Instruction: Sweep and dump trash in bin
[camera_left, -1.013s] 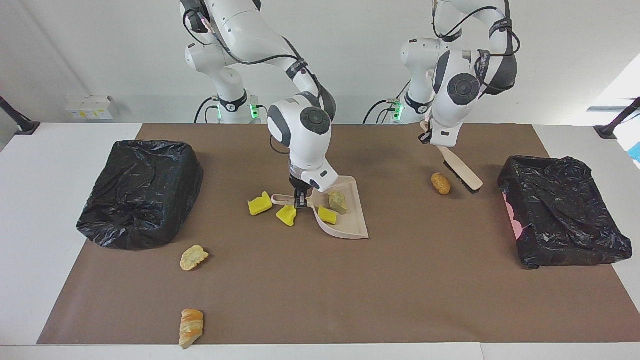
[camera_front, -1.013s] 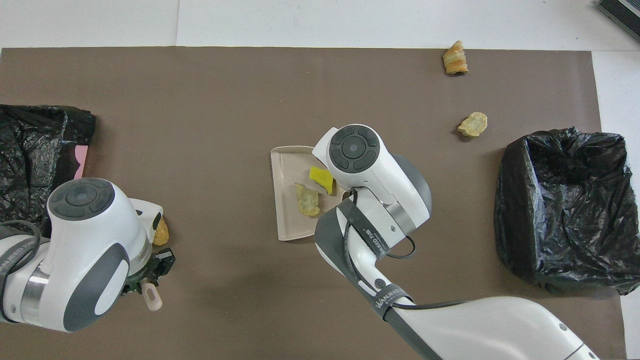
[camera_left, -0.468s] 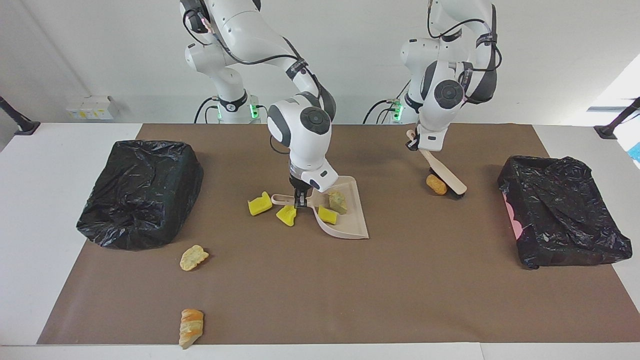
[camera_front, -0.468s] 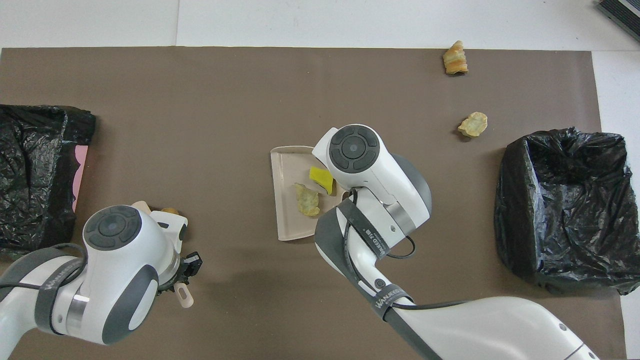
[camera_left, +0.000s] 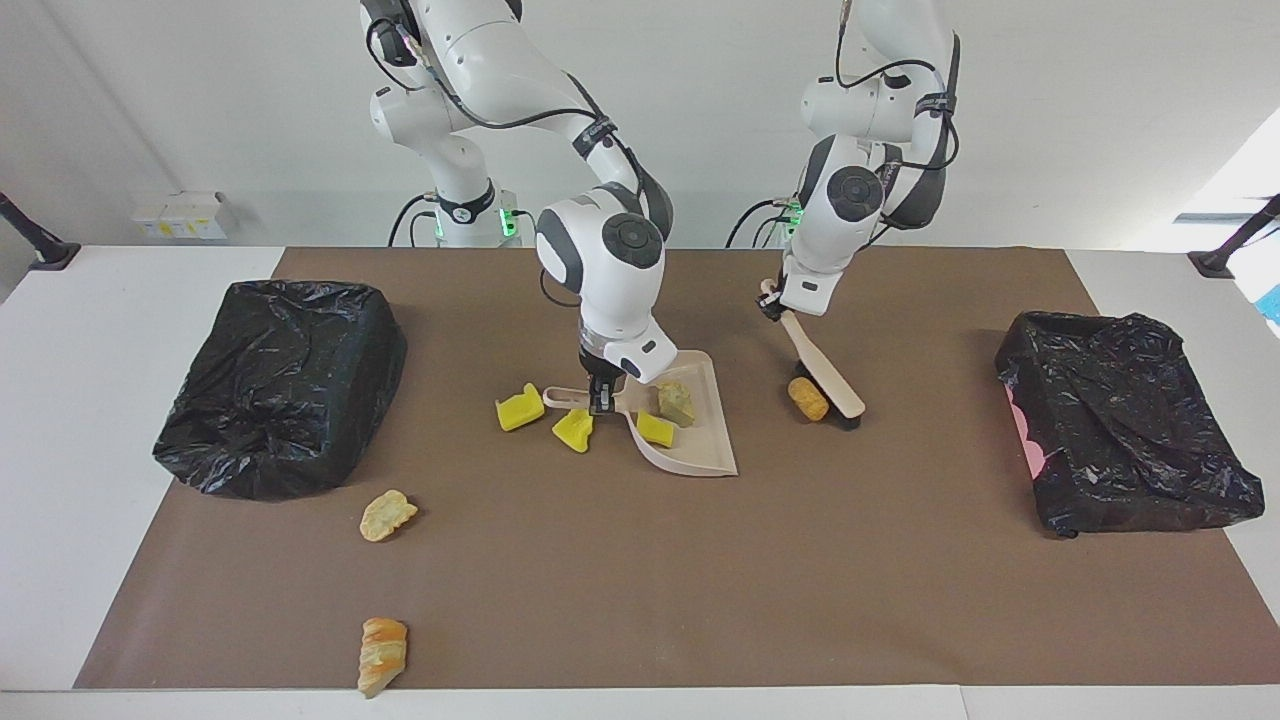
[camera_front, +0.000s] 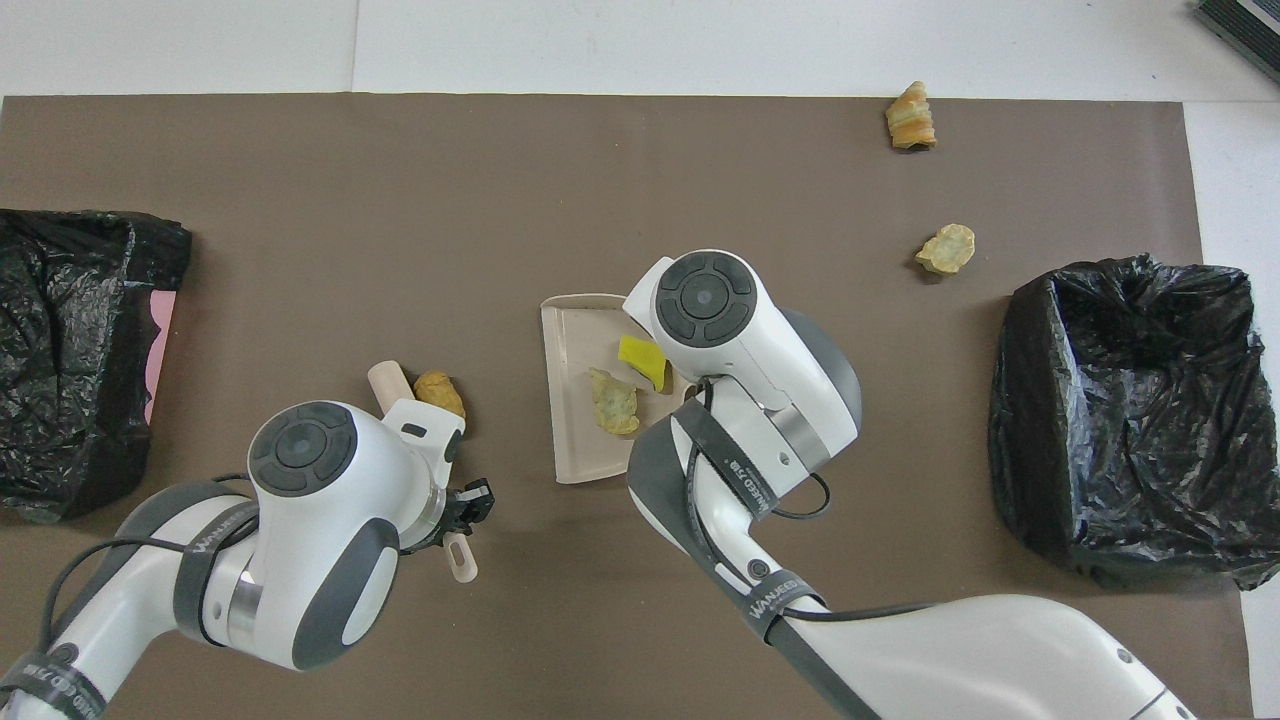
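Trash lump (camera_left: 807, 398) touches the brush (camera_left: 826, 372) held by left fingers (camera_left: 772, 305).

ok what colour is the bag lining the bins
Black, on both bins; one shows pink at its edge. Clearest in the facing view.

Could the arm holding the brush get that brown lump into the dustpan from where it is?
Probably yes. The brush sits right beside the lump, and bare mat lies between it and the dustpan, whose open edge faces it.

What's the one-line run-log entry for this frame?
left gripper: shut on brush, bristles against tan lump | right gripper: shut on dustpan handle | dustpan: two pieces inside
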